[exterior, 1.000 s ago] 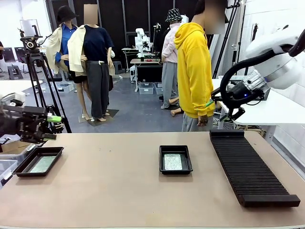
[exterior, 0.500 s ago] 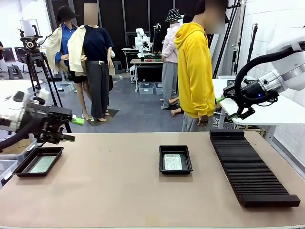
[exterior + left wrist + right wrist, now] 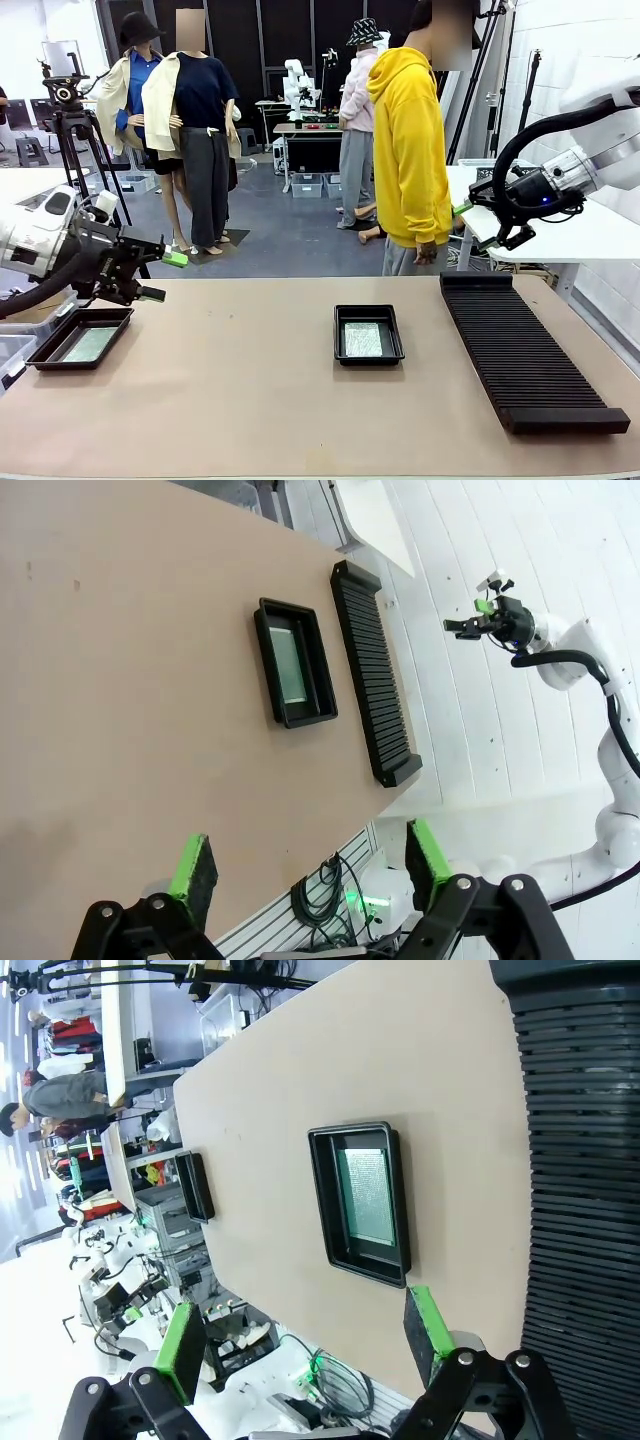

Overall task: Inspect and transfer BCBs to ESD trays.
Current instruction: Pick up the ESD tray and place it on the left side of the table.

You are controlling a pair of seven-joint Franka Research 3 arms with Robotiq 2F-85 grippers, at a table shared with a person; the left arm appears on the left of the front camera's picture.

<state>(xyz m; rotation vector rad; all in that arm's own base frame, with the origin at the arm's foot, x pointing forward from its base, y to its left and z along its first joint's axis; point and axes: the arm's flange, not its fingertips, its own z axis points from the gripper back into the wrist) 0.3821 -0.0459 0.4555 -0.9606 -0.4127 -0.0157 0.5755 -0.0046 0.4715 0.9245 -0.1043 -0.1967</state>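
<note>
Two black ESD trays lie on the table, each with a green BCB flat inside. One tray point(image 3: 60, 360) is at the left edge with its BCB point(image 3: 88, 344). The other tray point(image 3: 368, 361) is at the middle with its BCB point(image 3: 362, 338). My left gripper point(image 3: 164, 276) hangs open and empty just above and right of the left tray. My right gripper point(image 3: 478, 226) is open and empty, held high beyond the table's far right corner. The left wrist view shows the middle tray point(image 3: 322, 685) beyond its open gripper point(image 3: 310, 860). The right wrist view looks past its open gripper point(image 3: 302, 1338) at the middle tray point(image 3: 325, 1215) and the left tray point(image 3: 195, 1185).
A long black ribbed rack point(image 3: 525, 345) lies along the table's right side. A person in a yellow hoodie point(image 3: 408, 150) stands at the far edge, turned to the right. A camera tripod point(image 3: 80, 150) stands behind the left corner. Bare tabletop spreads between the trays and in front.
My left arm has swung rightward from beyond the table's left edge to over the table beside the left tray. The right gripper drew back to the right, then held still. Both stayed open.
</note>
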